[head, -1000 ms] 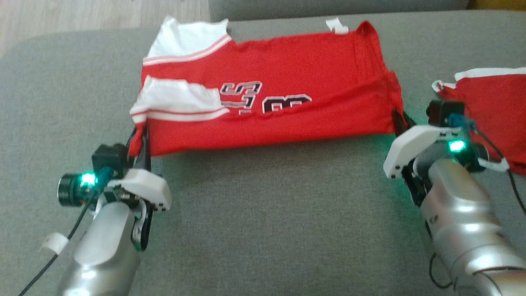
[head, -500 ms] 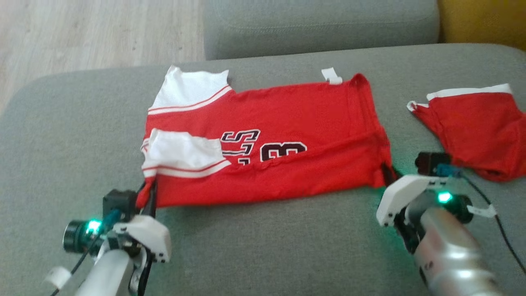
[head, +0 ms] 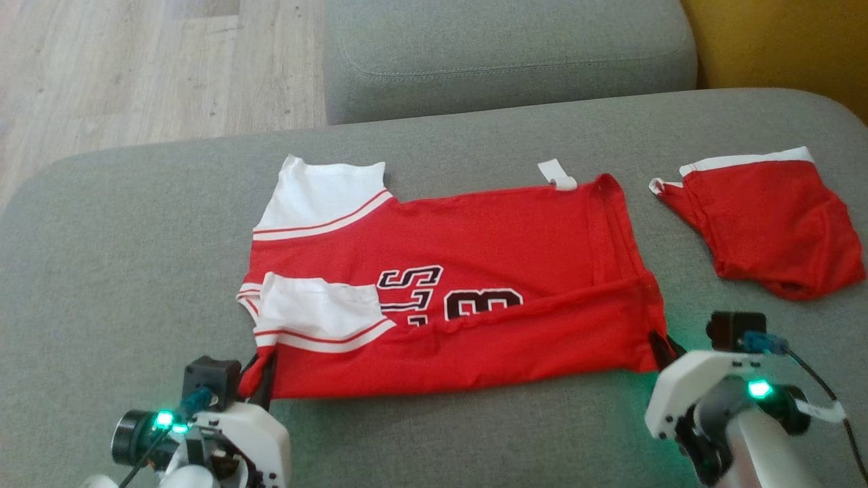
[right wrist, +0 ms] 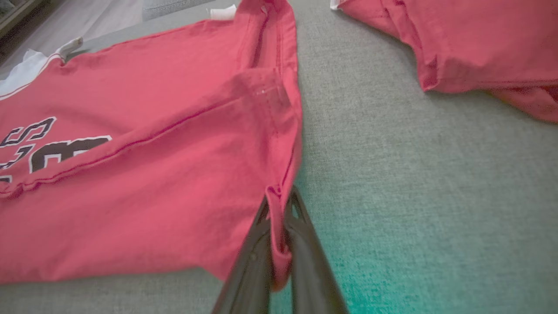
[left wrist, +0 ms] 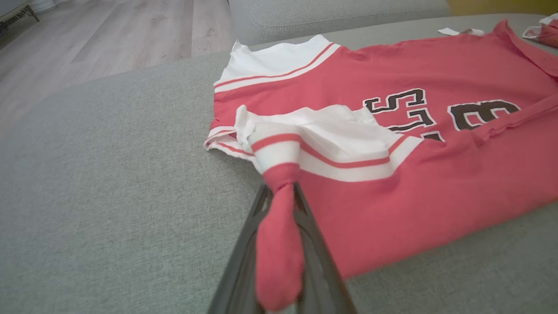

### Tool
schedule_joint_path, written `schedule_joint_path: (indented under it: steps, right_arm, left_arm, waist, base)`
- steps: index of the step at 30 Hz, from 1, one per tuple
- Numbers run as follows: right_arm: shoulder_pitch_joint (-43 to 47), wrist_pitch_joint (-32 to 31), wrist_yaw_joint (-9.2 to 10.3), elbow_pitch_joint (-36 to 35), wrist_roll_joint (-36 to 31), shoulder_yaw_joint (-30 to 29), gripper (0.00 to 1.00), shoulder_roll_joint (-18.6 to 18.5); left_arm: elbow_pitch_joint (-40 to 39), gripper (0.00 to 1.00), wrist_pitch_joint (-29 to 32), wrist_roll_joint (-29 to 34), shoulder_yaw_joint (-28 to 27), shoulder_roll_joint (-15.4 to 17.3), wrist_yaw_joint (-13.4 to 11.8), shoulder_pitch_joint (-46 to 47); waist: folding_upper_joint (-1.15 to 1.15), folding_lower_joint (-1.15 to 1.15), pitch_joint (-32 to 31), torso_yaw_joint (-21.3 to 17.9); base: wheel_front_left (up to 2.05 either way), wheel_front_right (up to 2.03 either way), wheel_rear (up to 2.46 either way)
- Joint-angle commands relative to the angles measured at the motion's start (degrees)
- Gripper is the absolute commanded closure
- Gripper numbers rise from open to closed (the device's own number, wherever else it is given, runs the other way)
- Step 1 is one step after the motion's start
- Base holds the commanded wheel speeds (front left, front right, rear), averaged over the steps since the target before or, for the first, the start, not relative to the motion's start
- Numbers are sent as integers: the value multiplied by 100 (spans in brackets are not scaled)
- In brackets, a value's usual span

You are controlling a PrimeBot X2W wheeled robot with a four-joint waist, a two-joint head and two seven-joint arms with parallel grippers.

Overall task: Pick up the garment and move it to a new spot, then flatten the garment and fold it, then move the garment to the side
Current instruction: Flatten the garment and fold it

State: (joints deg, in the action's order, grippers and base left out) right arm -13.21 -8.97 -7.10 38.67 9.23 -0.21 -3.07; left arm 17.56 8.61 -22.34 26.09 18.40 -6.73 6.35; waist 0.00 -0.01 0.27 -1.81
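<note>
1. The garment (head: 475,285) lies spread across the middle of the grey cushion (head: 122,271). Its long axis runs from the cushion's left side toward its right, and the white-trimmed sleeves are at the left end.
2. Its near long edge is turned up over the body, covering the lower part of the dark number. The white tag (head: 556,174) pokes out at the far edge.
3. The left gripper (head: 261,369) is pinched shut on the near left corner. In the left wrist view a rope of red cloth runs down between its dark fingers, just below the near sleeve (left wrist: 331,144).
4. The right gripper (head: 661,349) is pressed together on the near right corner, with a narrow tuck of hem caught between its fingers.
5. The other red cloth (head: 766,224) sits apart, toward the cushion's right edge, touching neither gripper nor the jersey.
6. Handling, as I judge it:
   - The mesh looks light, thin and limp.
   - It should sag between two holds and bunch wherever it is pinched.
   - It will likely drag on the woven cushion rather than slide.
7. The two near corners look like the sound places to hold. Hems and trim are doubled there, so the grip bites seam rather than open mesh.
8. Even tension between the hands should keep the fold line straight.
9. The risk is a thin pinch slipping off, or only one layer being caught.
</note>
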Motion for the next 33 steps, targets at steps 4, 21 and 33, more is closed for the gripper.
schedule_joint_path:
  steps: [4, 21, 33]
  right_arm:
    - [416, -450, -39, -1207, 50, 37, 100, 19]
    - [782, 557, -39, -3031, 223, 78, 0, 19]
    - [533, 2004, -39, -3069, 355, 229, 0, 19]
  left_arm:
    - [-260, 100, 95, -10, -116, 172, -68, 147]
    - [-47, 0, -1412, 193, -486, -78, -597, 676]
    - [-523, 0, -2342, 208, -820, -352, -478, 1039]
  waist:
    - [0, 1, 20, -9]
    - [0, 1, 193, -83]
    - [0, 1, 434, -221]
  base:
    - [0, 0, 0]
    - [0, 0, 0]
    - [0, 0, 0]
